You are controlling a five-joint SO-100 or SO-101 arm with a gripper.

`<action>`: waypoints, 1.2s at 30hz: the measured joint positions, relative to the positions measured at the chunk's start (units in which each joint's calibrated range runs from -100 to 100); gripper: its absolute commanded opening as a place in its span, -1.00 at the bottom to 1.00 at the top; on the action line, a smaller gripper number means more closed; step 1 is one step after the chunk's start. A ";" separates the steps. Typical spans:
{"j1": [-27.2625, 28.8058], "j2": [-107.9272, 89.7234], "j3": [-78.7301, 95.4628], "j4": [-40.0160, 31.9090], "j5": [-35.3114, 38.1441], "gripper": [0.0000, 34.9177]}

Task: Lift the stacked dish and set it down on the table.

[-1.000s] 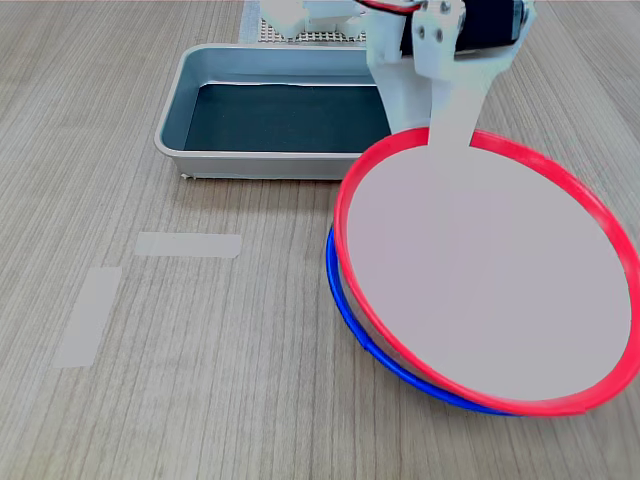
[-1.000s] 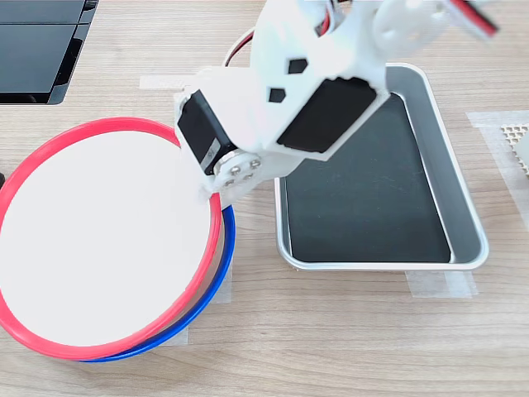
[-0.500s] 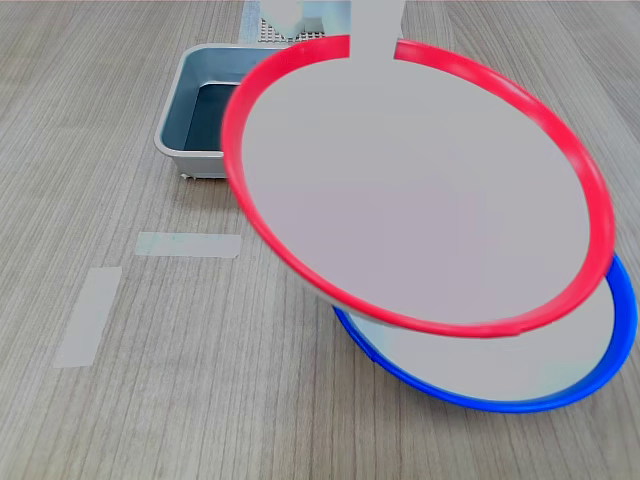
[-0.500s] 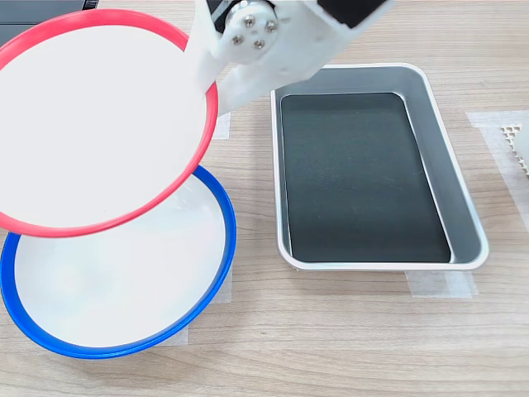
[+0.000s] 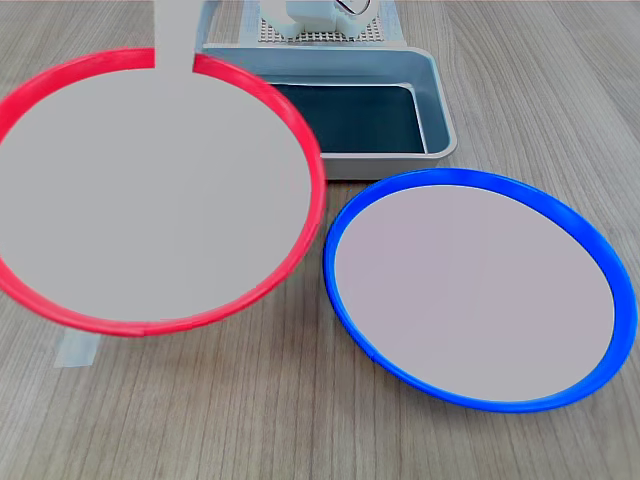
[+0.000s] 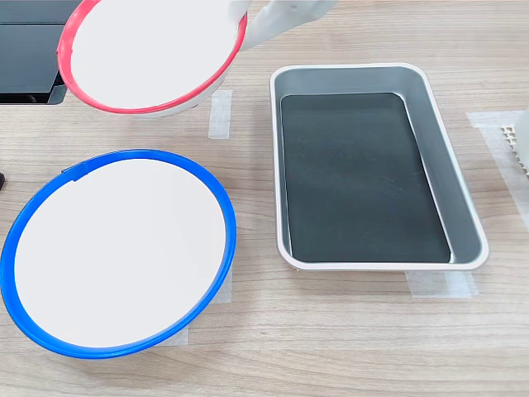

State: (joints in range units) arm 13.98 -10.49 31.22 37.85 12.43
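Carrying phase: the red-rimmed plate is off the stack and airborne; setting it down is not yet done.
Gripper: a white plastic gripper (image 6: 273, 18) shows only as one pale finger (image 5: 172, 35) crossing the plate's far rim in the first exterior view; it appears pinched on that rim, the lower finger hidden.
Stacked dish: the large round shallow plate with bright red rim and pale grey-white centre (image 5: 150, 195) hangs tilted above the table, well clear of the other plate in both exterior views.
Blue plate: the same-sized blue-rimmed round plate (image 6: 116, 252) lies flat and uncovered.
Tray: a grey rectangular metal tray with dark bottom (image 6: 376, 169) sits beside it.
Table: light grey-brown wood-grain tabletop (image 6: 331, 347) with pale tape strips (image 6: 220, 113).
Next move: judged to need levelling, lowering onto bare wood, then release.
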 measured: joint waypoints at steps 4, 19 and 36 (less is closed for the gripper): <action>0.80 2.39 0.18 -0.24 0.83 -1.00; 1.68 11.25 0.09 -8.32 0.34 -1.00; -0.44 12.87 2.00 -13.30 0.63 -0.99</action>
State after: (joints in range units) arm 13.54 2.39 33.21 24.55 13.06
